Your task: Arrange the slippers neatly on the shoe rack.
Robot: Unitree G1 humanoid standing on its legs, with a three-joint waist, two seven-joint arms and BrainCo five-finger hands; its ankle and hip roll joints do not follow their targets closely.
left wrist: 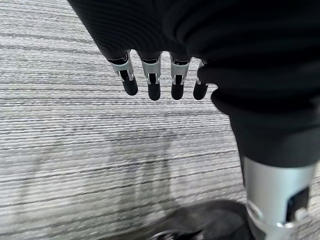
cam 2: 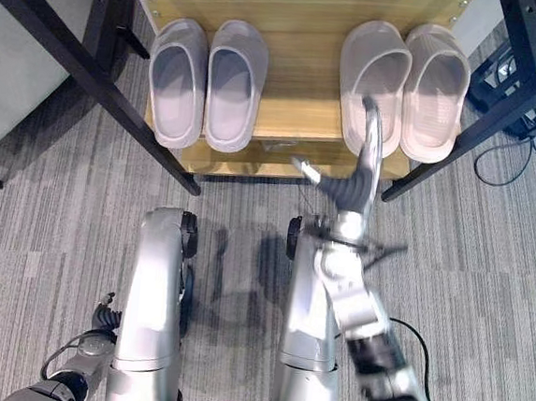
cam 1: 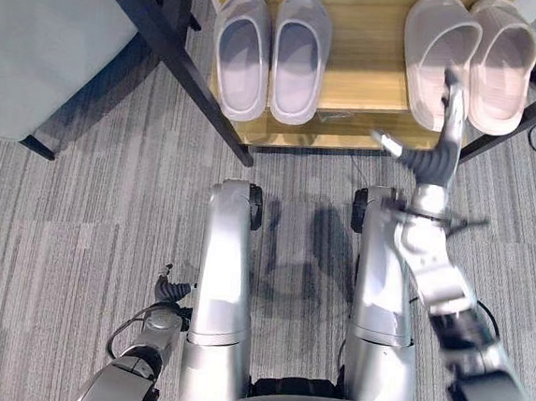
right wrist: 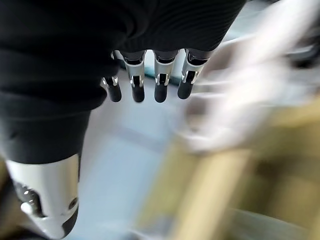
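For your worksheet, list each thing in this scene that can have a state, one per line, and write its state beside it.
grey slippers: on the rack, paired side by side, upright.
pink slippers: on the rack, paired side by side, upright.
shoe rack: wooden shelf holding both pairs.
right hand: raised before the pink slippers, fingers straight, holding nothing.
left hand: low by the carpet, fingers relaxed, empty.

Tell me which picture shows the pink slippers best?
The right eye view: both pink slippers lie whole, side by side on the rack, with the right robot hand just in front. The left eye view crops their tips. The right wrist view shows a pale blur.
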